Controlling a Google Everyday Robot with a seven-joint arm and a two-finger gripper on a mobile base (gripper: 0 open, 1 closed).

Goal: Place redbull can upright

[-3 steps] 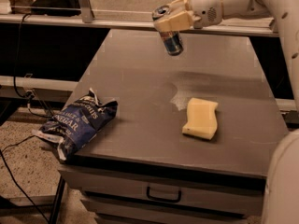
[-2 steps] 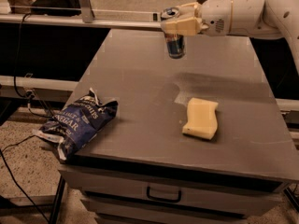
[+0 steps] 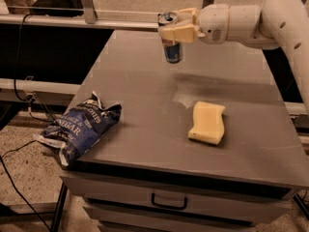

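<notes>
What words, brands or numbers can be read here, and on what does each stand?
"NEGAR": on the chip bag, at the front left of the table; its other print is too blurred to read.
redbull can, held by the gripper over the table's far part: label too blurred to read.

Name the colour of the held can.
Blue and silver redbull can, held by the end effector over the table's far end; camera view.

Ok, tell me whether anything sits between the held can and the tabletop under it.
Nothing visible does. The gripper holds the redbull can over bare table toward the rear; the yellow sponge and the chip bag lie nearer the front, clear of it.
</notes>
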